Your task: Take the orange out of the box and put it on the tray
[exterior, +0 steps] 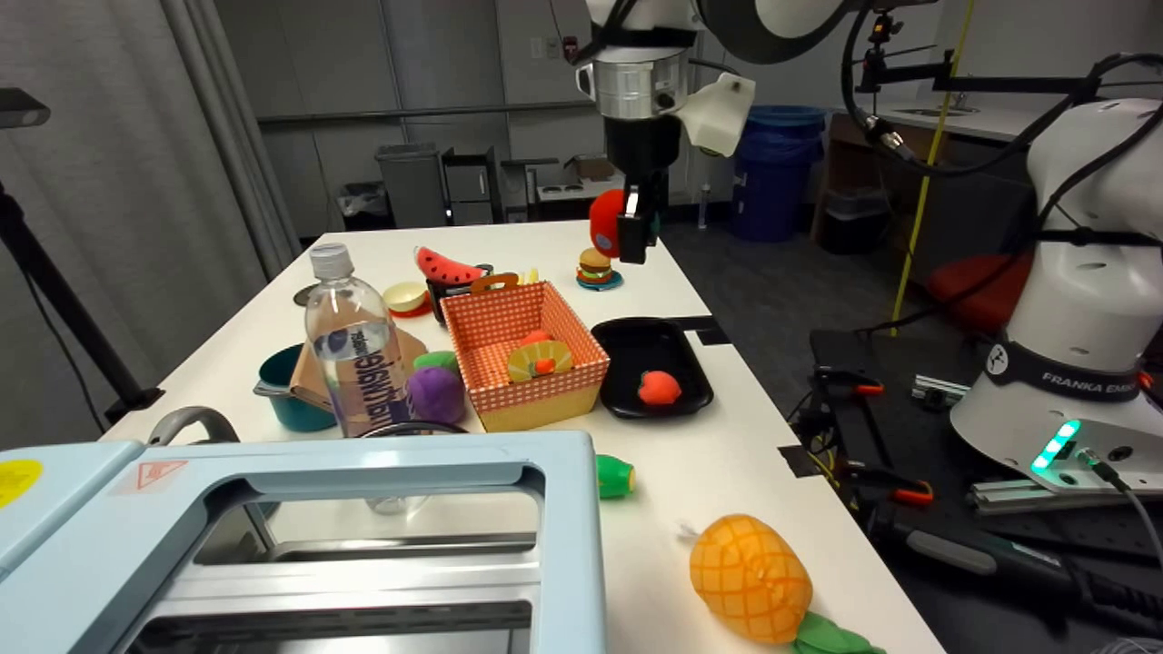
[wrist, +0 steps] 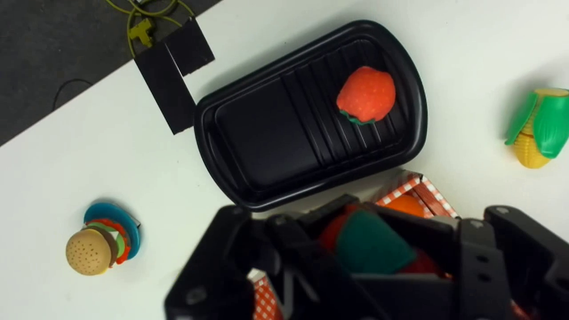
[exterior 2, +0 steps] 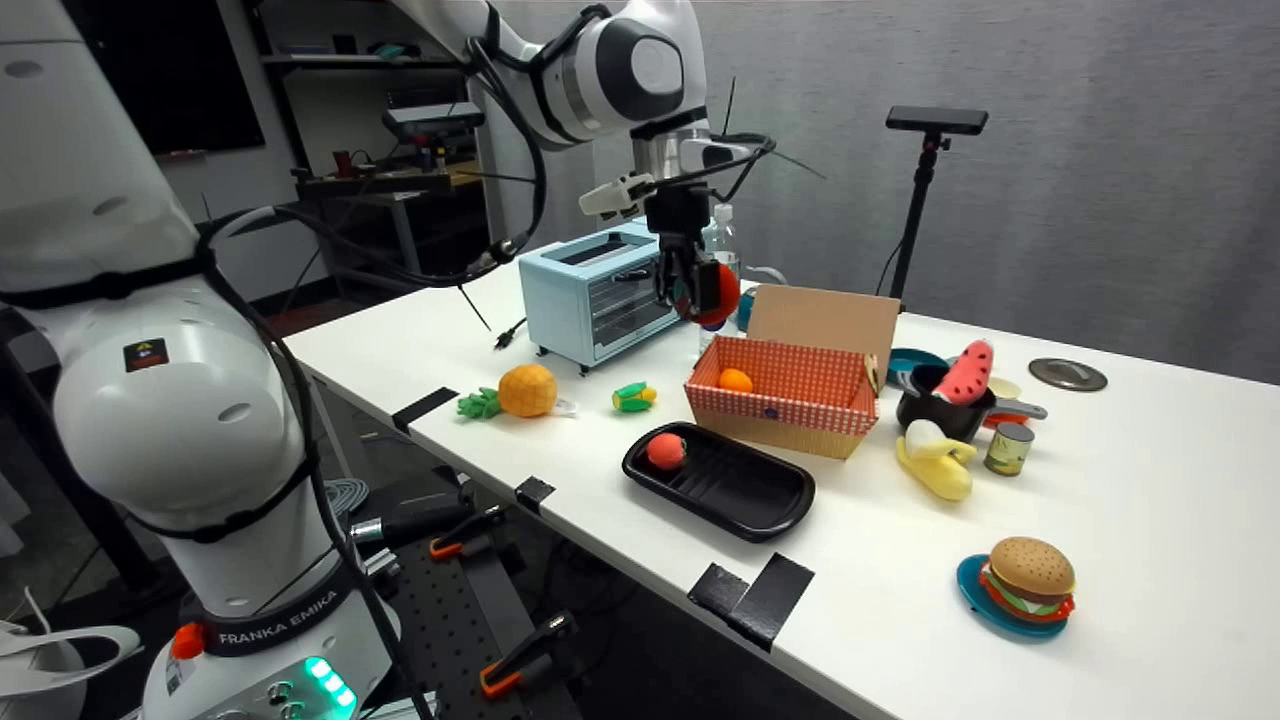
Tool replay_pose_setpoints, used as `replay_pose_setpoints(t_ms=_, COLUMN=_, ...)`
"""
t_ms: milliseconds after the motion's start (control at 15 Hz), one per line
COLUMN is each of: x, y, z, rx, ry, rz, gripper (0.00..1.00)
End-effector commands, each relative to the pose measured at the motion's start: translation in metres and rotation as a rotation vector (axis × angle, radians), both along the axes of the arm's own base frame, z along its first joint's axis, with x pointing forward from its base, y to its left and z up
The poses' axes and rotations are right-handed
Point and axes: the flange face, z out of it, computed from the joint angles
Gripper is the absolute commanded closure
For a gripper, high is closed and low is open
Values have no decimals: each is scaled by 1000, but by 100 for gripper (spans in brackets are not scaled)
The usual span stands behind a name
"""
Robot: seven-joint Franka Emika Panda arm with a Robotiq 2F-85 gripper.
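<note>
We hold a red-and-green toy (exterior 2: 728, 291) gripped in our jaws, higher than the box (exterior 2: 785, 408), presumably for clearance, while the orange (exterior 2: 735, 381) lies inside that box and the tray (exterior 2: 742, 492) sits just beside it, likely to make the orange's carry short.

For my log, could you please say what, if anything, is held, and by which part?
The gripper holds a round red toy by its green top.
</note>
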Motion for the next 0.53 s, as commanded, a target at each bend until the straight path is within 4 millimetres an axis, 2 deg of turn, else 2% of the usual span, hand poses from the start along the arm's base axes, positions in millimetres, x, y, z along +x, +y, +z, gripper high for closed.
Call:
replay_pose_setpoints(t_ms=0, x=-20, y=-3, z=7, rx=4, ry=15, rz=-47, gripper=100)
replay_pose_setpoints(t_ms=200, x=-25, y=-3, z=8, rx=7, ry=33, rz=-65, gripper=100)
replay_pose_setpoints(t_ms=267, x=-27, y=-2, z=8, rx=13, ry=43, rz=-77, gripper=75)
replay_pose_setpoints(t_ms=333, x=-28, y=-2, z=9, rx=16, ry=52, rz=-81, gripper=74)
replay_pose_setpoints(t_ms=467, x=-30, y=-1, z=9, rx=23, ry=66, rz=-91, gripper=60)
